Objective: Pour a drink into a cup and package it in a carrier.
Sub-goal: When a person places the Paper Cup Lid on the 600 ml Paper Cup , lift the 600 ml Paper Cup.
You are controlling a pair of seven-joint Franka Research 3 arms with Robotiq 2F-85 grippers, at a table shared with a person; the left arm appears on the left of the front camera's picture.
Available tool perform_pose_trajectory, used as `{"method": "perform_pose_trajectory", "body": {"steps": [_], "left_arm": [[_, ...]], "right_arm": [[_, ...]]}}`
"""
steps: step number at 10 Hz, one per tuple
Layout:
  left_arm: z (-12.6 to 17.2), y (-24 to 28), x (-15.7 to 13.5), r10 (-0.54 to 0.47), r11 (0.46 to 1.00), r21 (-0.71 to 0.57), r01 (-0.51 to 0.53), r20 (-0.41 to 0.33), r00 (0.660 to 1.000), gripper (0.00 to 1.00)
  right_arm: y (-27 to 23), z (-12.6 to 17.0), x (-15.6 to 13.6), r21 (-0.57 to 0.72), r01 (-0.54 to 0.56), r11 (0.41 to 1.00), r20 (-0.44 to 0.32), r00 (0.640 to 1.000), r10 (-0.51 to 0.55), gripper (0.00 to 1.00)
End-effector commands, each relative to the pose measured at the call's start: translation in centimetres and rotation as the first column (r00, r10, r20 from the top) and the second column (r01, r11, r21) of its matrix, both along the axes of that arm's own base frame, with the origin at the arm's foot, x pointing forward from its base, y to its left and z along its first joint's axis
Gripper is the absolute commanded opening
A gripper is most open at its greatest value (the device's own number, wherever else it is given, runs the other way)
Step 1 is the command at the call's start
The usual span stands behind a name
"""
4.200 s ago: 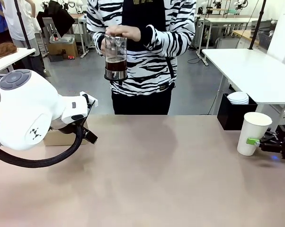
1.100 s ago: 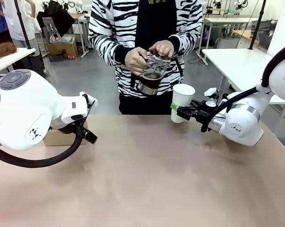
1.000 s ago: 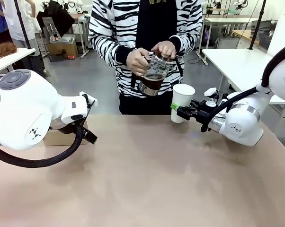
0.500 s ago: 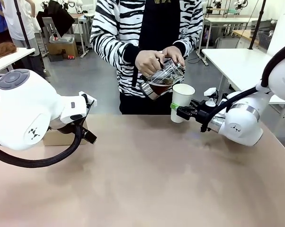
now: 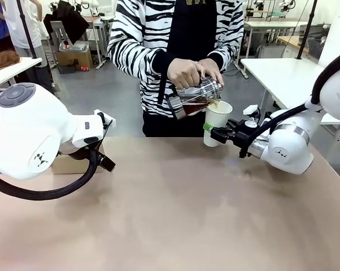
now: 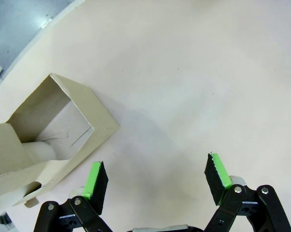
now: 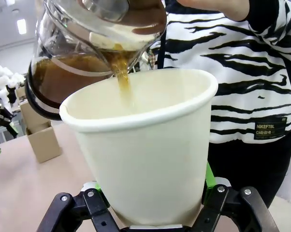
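A person in a black and white striped top stands at the far side of the table [image 5: 175,214], in the upper middle of the front picture. The person's 2 hands [image 5: 187,72] hold the glass jug [image 5: 192,96] and tip it on its side, with its mouth over the cup [image 5: 218,119]. The brown drink [image 5: 195,105] sits low in the tipped jug. In the right wrist picture a thin brown stream [image 7: 122,79] runs from the jug's lip down into the open top of the cup. The cup is white and has no lid on it. It is in the right middle of the front picture, just below the jug.

The right claw [image 5: 213,133] comes in from the right side. Its 2 fingers are squeezed onto the lower part of the cup, 1 on each side.

The left claw [image 6: 156,176] is at the bottom of the left wrist picture. Its 2 green pads [image 6: 96,180] are wide apart with nothing between them, and bare table shows past them. A brown cardboard box [image 6: 99,116] lies open on the table in the left of that picture, near 1 pad. Something pale and round is inside it, but I cannot tell what it is. In the front picture the big white left arm [image 5: 34,135] is on the left side, and the box peeks out behind it.
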State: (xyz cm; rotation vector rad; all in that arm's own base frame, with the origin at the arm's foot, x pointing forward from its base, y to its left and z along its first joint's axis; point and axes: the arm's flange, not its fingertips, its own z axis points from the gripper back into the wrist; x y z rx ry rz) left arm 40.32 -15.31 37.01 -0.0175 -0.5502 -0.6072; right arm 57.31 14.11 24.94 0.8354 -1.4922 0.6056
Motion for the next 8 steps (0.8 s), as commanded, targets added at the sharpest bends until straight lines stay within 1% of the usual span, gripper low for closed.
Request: {"method": "perform_pose_trajectory", "body": {"steps": [1,8], "left_arm": [[0.04,0.06,-0.01,0.001,1.0,-0.003,-0.001,0.0,1.0,1.0],[0.04,0.06,-0.01,0.001,1.0,-0.003,-0.001,0.0,1.0,1.0]], "right_arm": [[0.02,0.27,-0.33,-0.001,0.004,1.0,-0.001,1.0,-0.004,0.8],[0.02,0.27,-0.33,-0.001,0.004,1.0,-0.001,1.0,-0.004,0.8]]}}
